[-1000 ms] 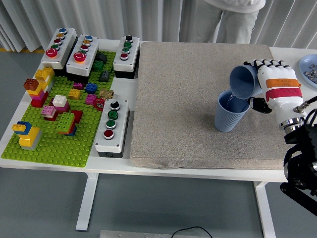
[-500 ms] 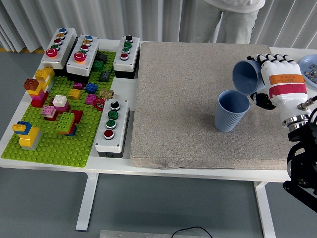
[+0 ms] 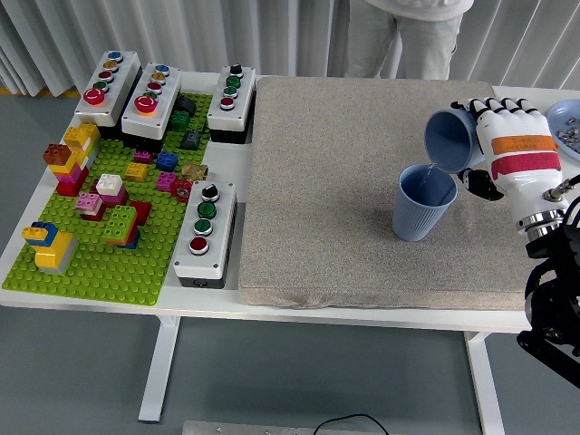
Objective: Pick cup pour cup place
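A blue cup [image 3: 420, 209] stands upright on the grey mat [image 3: 344, 181], right of its middle. My right hand [image 3: 494, 145] is shut on a second blue cup [image 3: 450, 140], held tipped on its side just above and to the right of the standing cup, mouth facing left and down. A thin stream runs from the tipped cup into the standing one. The left arm is out of view.
A green brick baseplate [image 3: 82, 263] with several brick stacks lies at the left. Several button boxes [image 3: 205, 232] stand along the plate's far and right sides. A plate [image 3: 564, 122] with small parts sits at the right edge. A person [image 3: 403, 36] stands at the far side.
The tipped cup rose and drew right after the first frame. It has since held its place, and a thin stream again runs into the standing cup.
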